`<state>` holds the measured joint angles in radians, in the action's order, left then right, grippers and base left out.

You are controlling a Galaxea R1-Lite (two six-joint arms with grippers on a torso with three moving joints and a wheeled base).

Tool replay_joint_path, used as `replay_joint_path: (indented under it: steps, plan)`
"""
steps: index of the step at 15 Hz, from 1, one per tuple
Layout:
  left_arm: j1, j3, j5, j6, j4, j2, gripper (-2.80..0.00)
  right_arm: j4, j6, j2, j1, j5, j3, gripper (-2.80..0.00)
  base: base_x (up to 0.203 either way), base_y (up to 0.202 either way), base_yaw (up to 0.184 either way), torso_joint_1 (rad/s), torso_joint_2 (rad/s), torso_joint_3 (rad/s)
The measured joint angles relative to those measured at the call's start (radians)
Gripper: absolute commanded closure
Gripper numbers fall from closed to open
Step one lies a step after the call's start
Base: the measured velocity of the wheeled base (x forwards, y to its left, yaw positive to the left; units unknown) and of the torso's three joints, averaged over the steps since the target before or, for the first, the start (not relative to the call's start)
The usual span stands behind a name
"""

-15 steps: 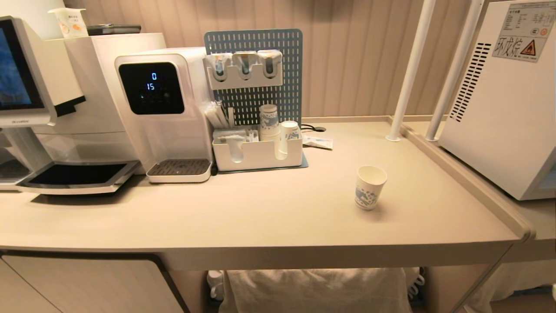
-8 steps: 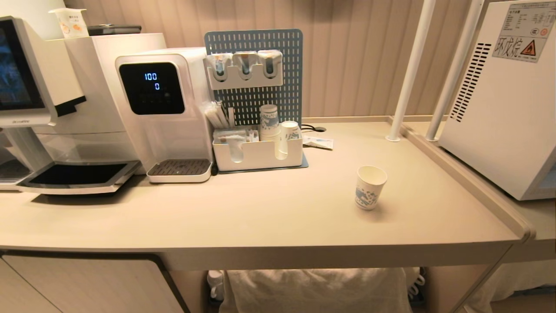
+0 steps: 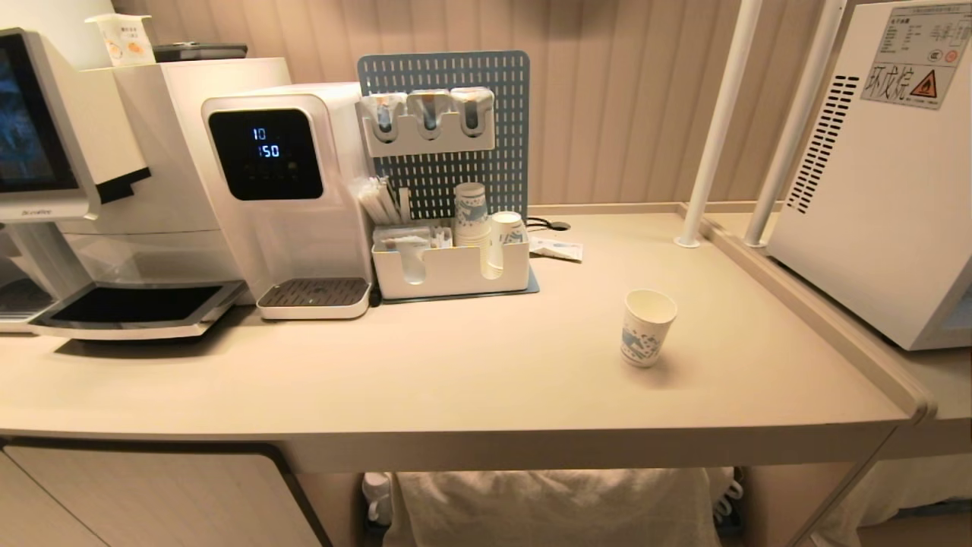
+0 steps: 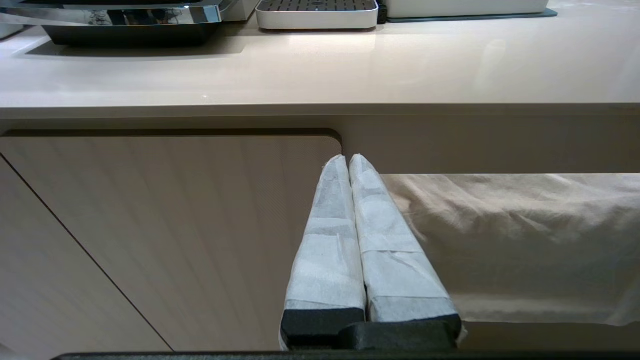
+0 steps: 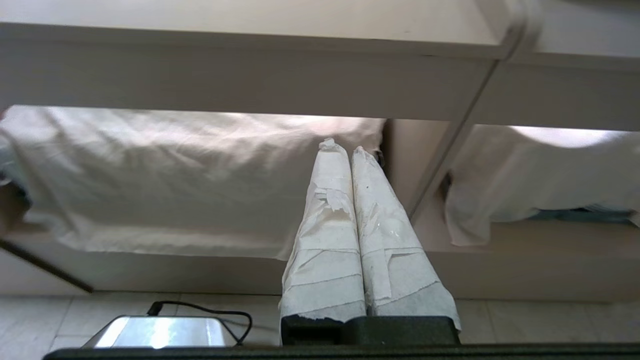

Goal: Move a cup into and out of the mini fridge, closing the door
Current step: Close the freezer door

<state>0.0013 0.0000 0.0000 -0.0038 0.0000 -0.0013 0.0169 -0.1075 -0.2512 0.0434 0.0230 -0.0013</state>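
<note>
The cup (image 3: 646, 327), white paper with a blue print low on its side, stands upright alone on the beige counter (image 3: 471, 365). The mini fridge (image 3: 873, 175) is at the right edge, showing its white vented side and a warning label; its door is out of view. Neither arm appears in the head view. My left gripper (image 4: 348, 159) is shut and empty below the counter's front edge, facing a cabinet panel. My right gripper (image 5: 345, 147) is shut and empty, low under the counter, facing draped cloth.
A water dispenser (image 3: 285, 190) and a coffee machine (image 3: 99, 190) stand at the left. A pegboard organiser (image 3: 448, 228) holds stacked cups. Two white poles (image 3: 717, 121) rise beside the fridge. A raised ledge (image 3: 820, 319) separates the counter from the fridge's surface.
The dispenser's display digits have changed. The cup and everything else in the head view are where they were.
</note>
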Motion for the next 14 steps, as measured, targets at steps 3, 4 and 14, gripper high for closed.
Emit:
replay_joint_path:
  steps: [3,4,14]
  plan:
    - [0.0,0.0,-0.001,0.0,0.0,0.0,0.0,-0.023,0.015,0.103,-0.038,-0.004,-0.005,0.0,0.0,0.0,0.0,0.0,0.0,0.0]
    - [0.0,0.0,-0.001,0.001,0.0,0.0,0.0,-0.015,0.017,0.146,-0.043,-0.005,-0.005,0.0,0.0,0.0,0.0,0.0,0.0,0.0]
    - [0.0,-0.001,-0.003,0.024,0.004,0.0,0.0,-0.012,0.02,0.251,-0.049,-0.006,0.001,0.0,0.0,0.0,0.0,0.0,0.0,0.0]
